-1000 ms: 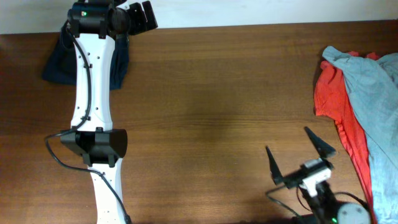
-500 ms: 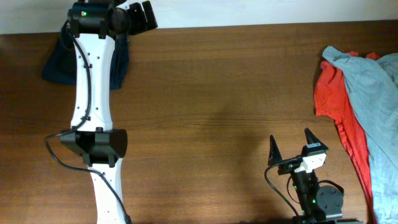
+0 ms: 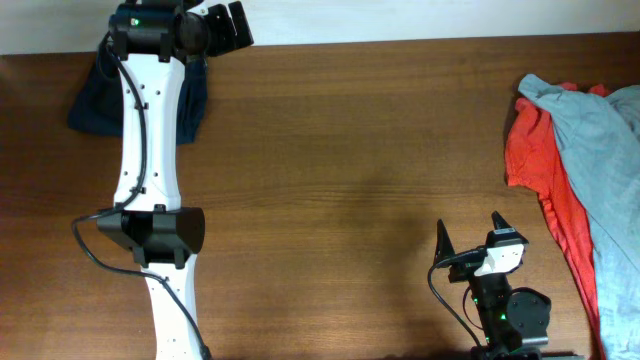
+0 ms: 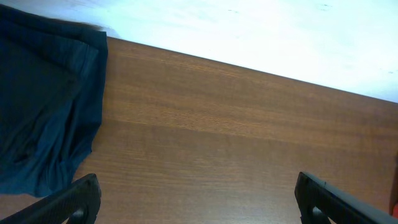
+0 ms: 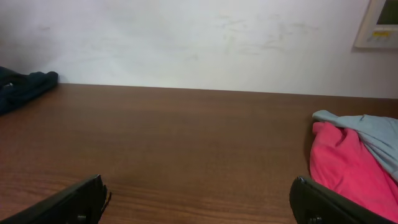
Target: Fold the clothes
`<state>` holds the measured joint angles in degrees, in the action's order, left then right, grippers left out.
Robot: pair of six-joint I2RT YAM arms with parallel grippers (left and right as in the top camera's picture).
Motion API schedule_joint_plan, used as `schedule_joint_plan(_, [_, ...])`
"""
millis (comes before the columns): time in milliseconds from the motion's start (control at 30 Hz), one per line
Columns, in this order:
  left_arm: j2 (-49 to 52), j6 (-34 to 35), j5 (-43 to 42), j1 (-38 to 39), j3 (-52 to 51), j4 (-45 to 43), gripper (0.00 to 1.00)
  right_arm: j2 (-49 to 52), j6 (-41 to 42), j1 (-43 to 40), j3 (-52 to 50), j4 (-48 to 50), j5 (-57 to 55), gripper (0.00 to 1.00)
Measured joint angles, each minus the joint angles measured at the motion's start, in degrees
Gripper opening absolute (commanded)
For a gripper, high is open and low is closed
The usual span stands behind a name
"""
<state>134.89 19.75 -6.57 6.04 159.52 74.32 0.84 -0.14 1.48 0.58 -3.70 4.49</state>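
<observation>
Table (image 3: 340,150): brown wood grain; we see a pale wall (image 5: 186,37) along its far edge.
Navy garment (image 3: 92,100): crumpled at the table's far left corner. From overhead we see it partly hidden under the left arm (image 3: 145,130). In the left wrist view it fills the left side, one edge reaching the table's far edge.
Red garment (image 3: 530,150): heaped at the right edge of the table, well apart from the navy one.
Grey-blue garment (image 3: 600,130): draped over the red one and covering its right side. Both run out of the overhead view on the right, so we cannot give their full extent.
Left claw (image 3: 228,24): released, its jaws spread wide with nothing between them. We place it over the table's far edge, just right of the navy garment. In its own wrist view only wood shows between the two fingers, and neither finger touches cloth.
Right claw (image 3: 470,232): released, its jaws also wide and holding nothing. We find it at the near edge, right of centre, near the red garment but apart from it. Its camera looks across the table toward the wall.
</observation>
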Motion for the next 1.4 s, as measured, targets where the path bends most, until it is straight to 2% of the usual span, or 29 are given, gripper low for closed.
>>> schedule_joint_plan(767, [0.0,0.0,0.0,0.0,0.0,0.4,0.99,0.0,0.2,0.0,0.0,0.0,0.0,0.99])
schedule_joint_plan(1000, [-2.3,0.0,0.0,0.4,-0.4,7.9,0.99,0.0,0.1,0.0,0.0,0.0,0.0,0.99])
schedule_joint_plan(1133, [-10.2,0.0,0.0,0.6,-1.1,8.6,0.99,0.0,0.1,0.0,0.0,0.0,0.0,0.99])
schedule_joint_plan(1200, [-17.9,0.0,0.0,0.6,-3.8,8.5,0.99,0.0,0.2,0.0,0.0,0.0,0.0,0.99])
schedule_joint_plan(1300, [-28.9,0.0,0.0,0.6,-11.1,7.9,0.99,0.0,0.2,0.0,0.0,0.0,0.0,0.99])
schedule_joint_plan(1400, [-40.3,0.0,0.0,0.6,-24.0,8.3,1.0,0.0,0.1,0.0,0.0,0.0,0.0,0.99])
